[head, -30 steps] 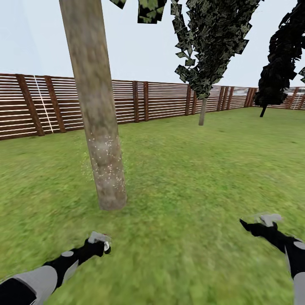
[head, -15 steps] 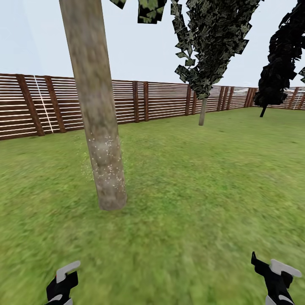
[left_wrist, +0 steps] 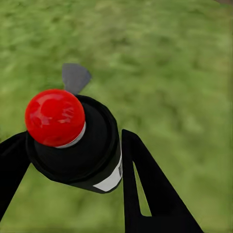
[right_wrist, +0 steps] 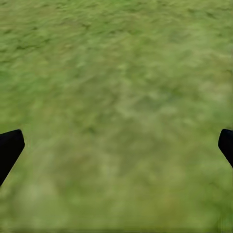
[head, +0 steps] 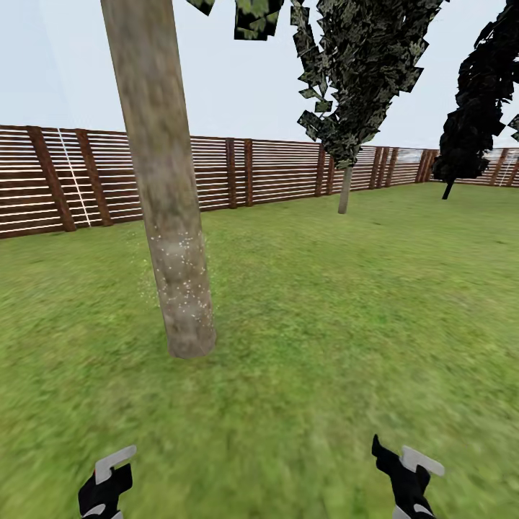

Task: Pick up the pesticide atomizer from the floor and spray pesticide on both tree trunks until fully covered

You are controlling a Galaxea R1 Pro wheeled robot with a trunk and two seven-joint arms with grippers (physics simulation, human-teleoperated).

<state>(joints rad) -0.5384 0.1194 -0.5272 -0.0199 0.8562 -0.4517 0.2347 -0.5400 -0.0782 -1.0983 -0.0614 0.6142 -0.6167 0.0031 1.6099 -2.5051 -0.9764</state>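
Left arm: the left gripper point(head: 106, 481) has dropped from its raised pose near the trunk's foot to the low edge of the head view, and for the last half second it has stayed there.
Left grasp: in the left wrist view the two black fingers point(left_wrist: 145, 187) are closed around the pesticide atomizer point(left_wrist: 75, 141), a black can with a red round top, and it points down at the lawn point(left_wrist: 165, 63).
Tree trunk: the tree trunk point(head: 162, 194) stands ahead and to the left, with pale spray specks only on its lower part; the upper bark looks bare.
Meaning: I judge that spraying has paused. The coverage of this trunk seems not complete, and the second tree is not yet treated.
Right arm: the right gripper point(head: 407, 468) has also lowered and has moved inward, toward the middle.
Right grasp: its fingertips point(right_wrist: 9, 148) stand wide apart, with nothing between them, only grass.
Fence: the wooden fence point(head: 288, 169) closes the lawn behind.
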